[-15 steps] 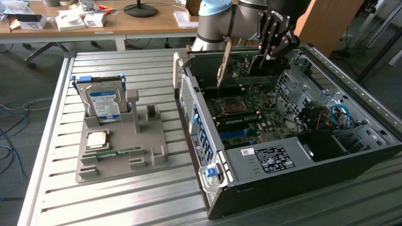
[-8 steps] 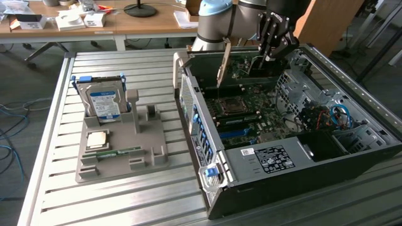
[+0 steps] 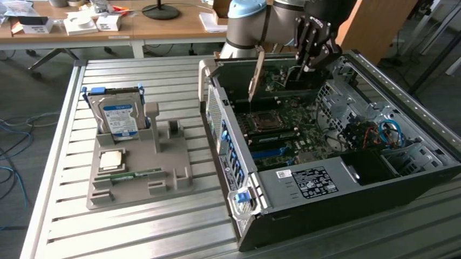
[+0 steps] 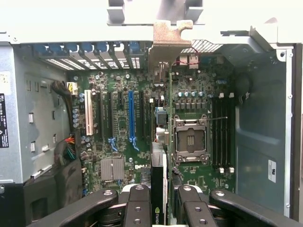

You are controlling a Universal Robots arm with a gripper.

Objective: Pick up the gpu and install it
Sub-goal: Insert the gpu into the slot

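Holding gpu (image 4: 158, 177), gripper (image 4: 162, 198) over motherboard (image 4: 120, 156), wrist view edge-on, exterior view broadside

It looks like a lab or office: a metal counter (image 3: 144, 232), wooden desks (image 3: 180, 27) behind, loose cables (image 3: 14, 135) on the floor (image 3: 32, 81).

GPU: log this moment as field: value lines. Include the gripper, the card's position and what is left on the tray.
gpu: upright inside the open case, over the motherboard
gripper: shut on the gpu
bracket: at the case's slotted wall
seated in slot: cannot tell
tray: on the exterior view's left, beside the case
tray contents: hard drive, CPU, memory stick
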